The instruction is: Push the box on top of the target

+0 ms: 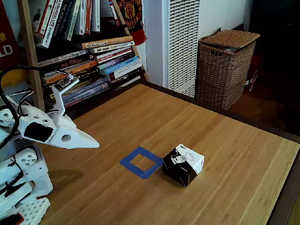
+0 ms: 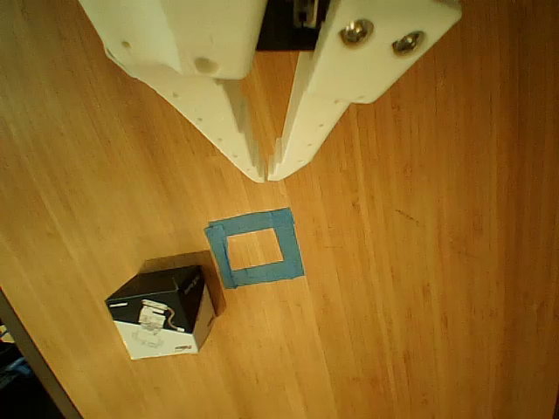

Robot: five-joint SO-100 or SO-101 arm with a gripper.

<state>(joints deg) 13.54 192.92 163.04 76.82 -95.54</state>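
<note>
In the fixed view the box (image 1: 183, 164) is seen on the table (image 1: 243, 154), touching the target's (image 1: 140, 162) right corner. The gripper (image 1: 95, 144), clenched and empty, is held left of both, beyond the target.

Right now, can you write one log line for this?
white gripper: shut, above table, touching nothing | black-and-white cardboard box: beside blue tape square target, not on it | push: not started

book spines (image 1: 101, 51) read "connect" and "no filter".
</note>
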